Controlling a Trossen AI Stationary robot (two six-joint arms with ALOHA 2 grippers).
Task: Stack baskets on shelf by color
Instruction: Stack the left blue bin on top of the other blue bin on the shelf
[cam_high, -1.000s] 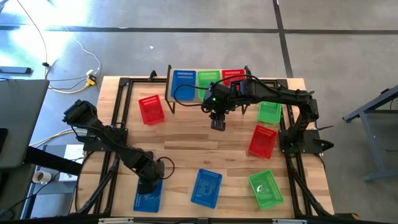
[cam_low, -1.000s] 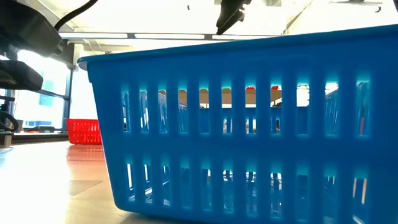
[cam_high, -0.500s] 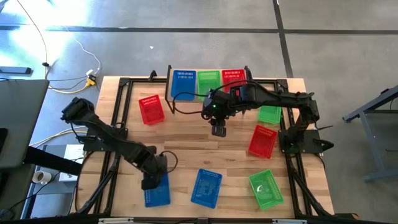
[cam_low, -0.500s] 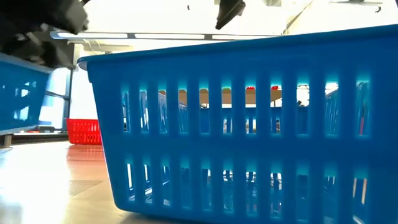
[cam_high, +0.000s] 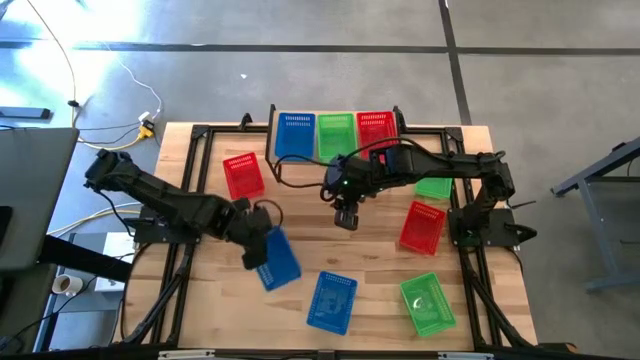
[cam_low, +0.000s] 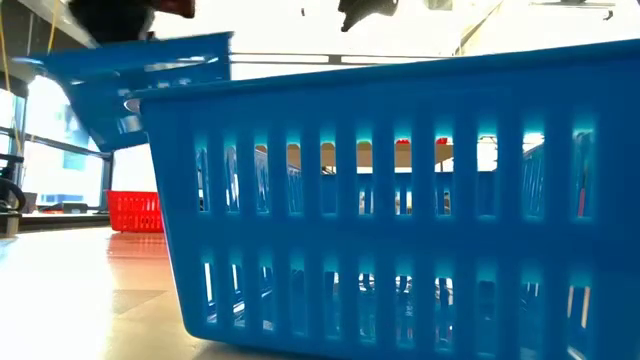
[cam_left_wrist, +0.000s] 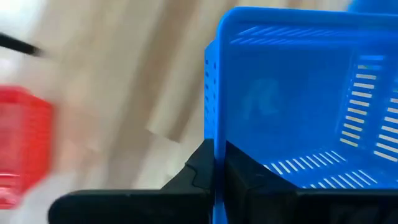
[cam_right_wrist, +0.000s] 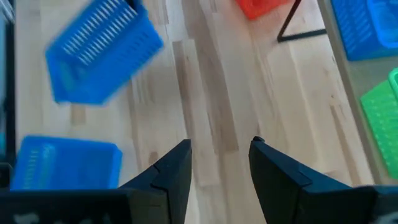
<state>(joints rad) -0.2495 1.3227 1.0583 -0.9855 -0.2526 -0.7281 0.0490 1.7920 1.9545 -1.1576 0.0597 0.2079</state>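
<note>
The blue basket (cam_high: 277, 258) that sat by the table's front left edge a moment ago is now up in the air, nearer the middle. The left gripper (cam_high: 254, 249) reaches across from the left and pinches that basket's rim tight. The right gripper (cam_high: 345, 218) hangs over bare wood in front of the shelf (cam_high: 336, 134) with its fingers (cam_right_wrist: 176, 169) apart, holding nothing, with free table between the two arms.
</note>
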